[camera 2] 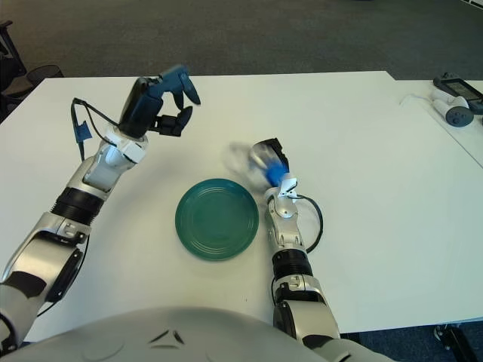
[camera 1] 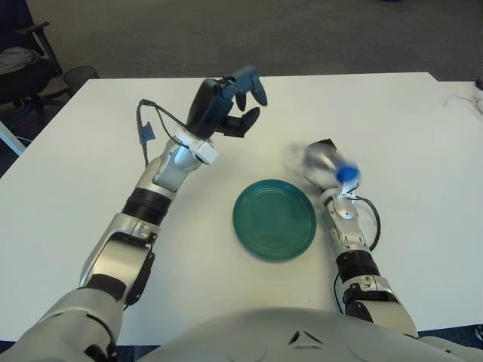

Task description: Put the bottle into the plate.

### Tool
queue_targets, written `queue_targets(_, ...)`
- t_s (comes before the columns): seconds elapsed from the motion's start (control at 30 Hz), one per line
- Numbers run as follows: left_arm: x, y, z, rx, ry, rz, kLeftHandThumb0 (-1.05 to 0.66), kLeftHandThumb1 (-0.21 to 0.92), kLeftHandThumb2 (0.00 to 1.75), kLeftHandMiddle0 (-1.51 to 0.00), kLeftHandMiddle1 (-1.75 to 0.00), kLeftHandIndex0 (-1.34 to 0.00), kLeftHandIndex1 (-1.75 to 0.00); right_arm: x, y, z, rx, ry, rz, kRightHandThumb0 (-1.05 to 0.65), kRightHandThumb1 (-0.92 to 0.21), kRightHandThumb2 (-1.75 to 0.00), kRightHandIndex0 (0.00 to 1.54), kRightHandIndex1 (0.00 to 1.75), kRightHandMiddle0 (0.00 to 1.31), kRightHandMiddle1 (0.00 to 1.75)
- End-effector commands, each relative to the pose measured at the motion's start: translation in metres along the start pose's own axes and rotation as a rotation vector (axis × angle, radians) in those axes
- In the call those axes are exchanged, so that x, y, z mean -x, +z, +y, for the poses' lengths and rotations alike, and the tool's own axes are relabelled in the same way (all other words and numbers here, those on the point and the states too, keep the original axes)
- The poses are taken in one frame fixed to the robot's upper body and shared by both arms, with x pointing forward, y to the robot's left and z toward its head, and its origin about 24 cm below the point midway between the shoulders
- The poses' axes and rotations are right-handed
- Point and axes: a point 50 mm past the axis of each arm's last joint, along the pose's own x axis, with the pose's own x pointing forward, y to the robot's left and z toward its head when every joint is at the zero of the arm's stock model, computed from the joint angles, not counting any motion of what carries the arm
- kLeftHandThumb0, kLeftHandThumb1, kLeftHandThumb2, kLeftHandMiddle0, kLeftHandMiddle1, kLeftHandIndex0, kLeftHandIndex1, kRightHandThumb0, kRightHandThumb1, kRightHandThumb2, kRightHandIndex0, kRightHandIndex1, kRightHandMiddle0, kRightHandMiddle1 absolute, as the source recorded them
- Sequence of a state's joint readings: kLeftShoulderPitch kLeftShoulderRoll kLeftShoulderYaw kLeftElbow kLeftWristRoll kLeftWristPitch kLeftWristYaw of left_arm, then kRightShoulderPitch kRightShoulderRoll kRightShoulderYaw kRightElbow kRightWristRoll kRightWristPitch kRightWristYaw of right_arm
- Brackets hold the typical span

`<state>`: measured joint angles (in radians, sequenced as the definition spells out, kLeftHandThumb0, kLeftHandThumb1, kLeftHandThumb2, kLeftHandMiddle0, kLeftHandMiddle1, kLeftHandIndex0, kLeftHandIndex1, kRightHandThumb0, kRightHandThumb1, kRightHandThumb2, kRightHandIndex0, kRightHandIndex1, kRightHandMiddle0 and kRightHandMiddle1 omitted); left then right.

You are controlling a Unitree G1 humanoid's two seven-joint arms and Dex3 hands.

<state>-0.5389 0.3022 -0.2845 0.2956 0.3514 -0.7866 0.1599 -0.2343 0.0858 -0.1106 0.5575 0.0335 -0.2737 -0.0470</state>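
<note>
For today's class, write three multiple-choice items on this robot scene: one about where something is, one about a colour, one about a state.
1. Where does the bottle show?
A. In the raised left hand
B. Blurred, at the right hand, to the right of the plate
C. Lying on the plate

2. What colour is the plate?
A. Green
B. Red
C. White

3. What state is the left hand in?
A. Closed around the bottle
B. Flat on the plate
C. Raised over the table, holding nothing

Answers:
1. B, the bottle with its blue cap is a blur over the right hand, beside the plate's right rim.
2. A, the plate is dark green against the white table.
3. C, its fingers are nearly closed with nothing between them.
</note>
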Motion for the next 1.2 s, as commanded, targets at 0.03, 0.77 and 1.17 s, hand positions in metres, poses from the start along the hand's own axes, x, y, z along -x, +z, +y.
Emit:
queue_targets(0.03, 0.005, 0.005, -0.009, 0.062, -0.120, -0.028, -0.11, 0.38, 1.18, -1.19, -1.75, -0.96, -1.75, 0.018, -0.038, -0.007, -0.030, -0.043, 0.184, -0.01, -0.67, -0.77, 0.44, 1.40, 0.33, 1.74)
queue_targets(0.77, 0.035, 0.020, -0.030, -0.040, -0.537, -0.030, -0.10, 0.37, 1.15, -1.11, -1.75, -0.90, -1.75, 0.019, -0.030, 0.001, 0.005, -0.082, 0.137, -0.01, -0.64, -0.85, 0.38, 1.49, 0.35, 1.75)
queue_targets(1.17, 0.045, 0.013, -0.039, -0.124, -0.573, -0.075, -0.12, 0.38, 1.15, -1.05, -1.75, -0.85, -1.75, 0.021, -0.028, 0.005, -0.002, -0.078, 0.147, -0.01, -0.62, -0.88, 0.39, 1.51, 0.36, 1.74)
